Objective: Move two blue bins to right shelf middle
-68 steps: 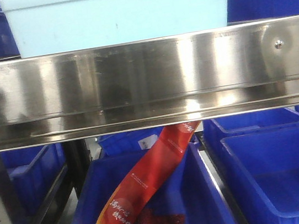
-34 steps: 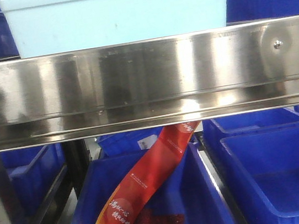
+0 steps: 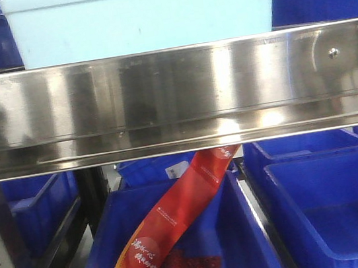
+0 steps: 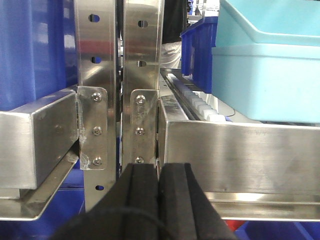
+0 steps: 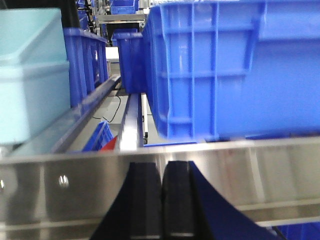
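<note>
Both grippers pressed shut, facing brushed steel shelf rails.
Left gripper (image 4: 158,200) and right gripper (image 5: 161,200) hold nothing; a ribbed blue bin (image 5: 235,70) sits above the right rail (image 5: 150,175), beside a smooth pale bin (image 3: 142,16).

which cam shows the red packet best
The exterior front-facing view: the red packet leans diagonally out of a blue bin below the steel shelf rail. The right wrist view catches only a red sliver; the left wrist view shows one too.
</note>
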You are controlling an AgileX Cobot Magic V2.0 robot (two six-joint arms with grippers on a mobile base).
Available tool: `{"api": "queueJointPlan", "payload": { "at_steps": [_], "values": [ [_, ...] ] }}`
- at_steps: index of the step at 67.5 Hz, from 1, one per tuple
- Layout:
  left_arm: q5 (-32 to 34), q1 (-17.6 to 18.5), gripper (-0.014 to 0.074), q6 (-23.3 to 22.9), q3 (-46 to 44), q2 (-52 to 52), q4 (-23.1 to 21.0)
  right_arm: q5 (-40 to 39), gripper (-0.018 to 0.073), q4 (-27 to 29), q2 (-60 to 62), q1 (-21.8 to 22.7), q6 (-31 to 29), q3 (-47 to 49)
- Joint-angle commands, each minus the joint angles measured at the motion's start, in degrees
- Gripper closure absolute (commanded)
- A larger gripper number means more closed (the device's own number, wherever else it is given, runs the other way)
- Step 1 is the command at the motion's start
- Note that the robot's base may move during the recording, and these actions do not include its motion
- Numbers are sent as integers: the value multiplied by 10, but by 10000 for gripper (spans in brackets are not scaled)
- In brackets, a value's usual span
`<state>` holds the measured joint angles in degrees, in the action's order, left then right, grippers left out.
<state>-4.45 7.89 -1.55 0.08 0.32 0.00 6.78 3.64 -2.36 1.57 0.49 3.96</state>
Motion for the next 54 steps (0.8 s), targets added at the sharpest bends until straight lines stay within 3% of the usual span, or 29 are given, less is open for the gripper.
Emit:
{"api": "queueJointPlan", "payload": {
  "at_steps": [1,8,54],
  "values": [
    [10,-3,707,1,-1,-3,-5,-9,721,1,24,3,-5,-30],
    [10,-3,707,1,-1,-3,-5,-36,721,1,24,4,-5,-40],
    [10,-3,707,1,-1,-3,-5,-21,721,1,24,4,-5,-40]
  ]
}}
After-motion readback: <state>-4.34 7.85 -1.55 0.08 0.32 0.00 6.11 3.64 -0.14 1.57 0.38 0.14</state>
